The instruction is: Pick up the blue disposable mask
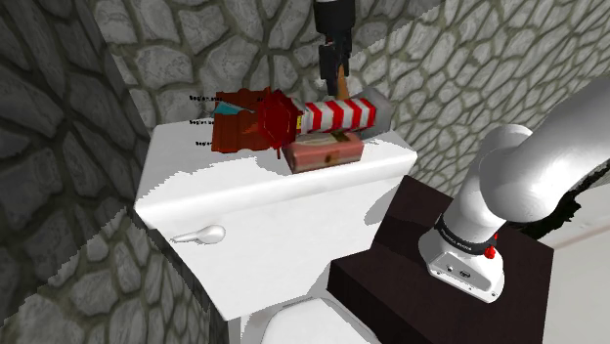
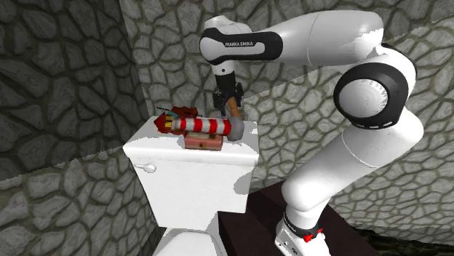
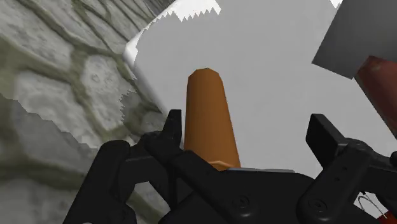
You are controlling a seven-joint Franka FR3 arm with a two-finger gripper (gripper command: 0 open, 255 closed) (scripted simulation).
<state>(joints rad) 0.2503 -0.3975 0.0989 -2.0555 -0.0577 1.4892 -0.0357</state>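
Gripper (image 3: 247,122) open above white tank lid (image 1: 293,195), orange handle (image 3: 208,108) between its fingers, unclasped, mask seen only as bluish sliver (image 1: 224,111) amid red clutter (image 1: 249,125), well aside of hand.

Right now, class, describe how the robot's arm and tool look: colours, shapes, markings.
The arm is white, made of rounded segments with dark joints; one dark band reads FRANKA EMIKA. The tool is all black, with two blocky fingers.

Handle (image 3: 207,121) — orange-brown, elongated, round-tipped — over the white tank lid (image 1: 293,195).
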